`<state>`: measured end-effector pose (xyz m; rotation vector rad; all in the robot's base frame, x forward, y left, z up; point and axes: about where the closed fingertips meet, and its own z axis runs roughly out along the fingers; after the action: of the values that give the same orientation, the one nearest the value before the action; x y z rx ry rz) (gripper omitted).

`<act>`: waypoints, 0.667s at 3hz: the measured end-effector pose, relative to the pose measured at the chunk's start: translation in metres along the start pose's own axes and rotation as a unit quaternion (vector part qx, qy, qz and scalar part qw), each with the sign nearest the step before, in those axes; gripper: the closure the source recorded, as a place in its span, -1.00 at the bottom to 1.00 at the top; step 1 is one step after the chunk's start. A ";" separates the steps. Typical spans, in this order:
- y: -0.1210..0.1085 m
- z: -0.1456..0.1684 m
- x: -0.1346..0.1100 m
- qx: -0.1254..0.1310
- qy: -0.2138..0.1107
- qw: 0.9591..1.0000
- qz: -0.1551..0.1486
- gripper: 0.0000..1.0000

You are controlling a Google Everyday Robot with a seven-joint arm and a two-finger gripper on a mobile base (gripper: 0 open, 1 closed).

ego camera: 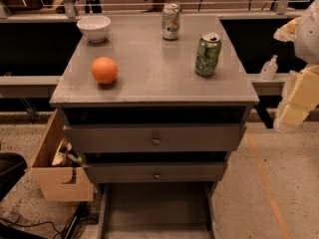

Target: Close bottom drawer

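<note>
1. Camera view, looking down at the front of a grey cabinet [239,133] with three drawers.
2. Surface [154,83]: bowl [93,27] at the far left corner, upright and white.
3. White can [170,21] stands at the far edge, near its middle.
4. Green can [208,54] stands near the right edge, top opened, well apart from the white can.
5. Orange [104,70] sits toward the left edge, nearer the front than the bowl.
6. Top drawer [156,138] stands out a little, with a dark gap above its front. Middle drawer [157,173] is less far out.
7. Bottom drawer [157,208] is pulled far out below the front edge. Its shallow grey tray lies bare, and its front runs out of frame at the bottom.
8. Pincer [294,108]: cream-coloured, in the air off the right edge, level with the front right corner, touching nothing. Open.
9. Cardboard box [60,176] sits on the floor beside the cabinet's left side, with clutter inside.
10. Small bottle [269,67] stands on a ledge beyond the right edge.
</note>
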<state>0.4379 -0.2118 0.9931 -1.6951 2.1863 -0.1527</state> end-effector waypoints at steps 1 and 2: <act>0.000 0.000 0.000 0.000 0.000 1.000 0.000 -1.00; 0.011 0.017 -0.005 0.004 -0.012 1.000 -0.011 -1.00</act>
<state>0.4346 -0.2018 0.9751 -1.7094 2.1478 -0.1459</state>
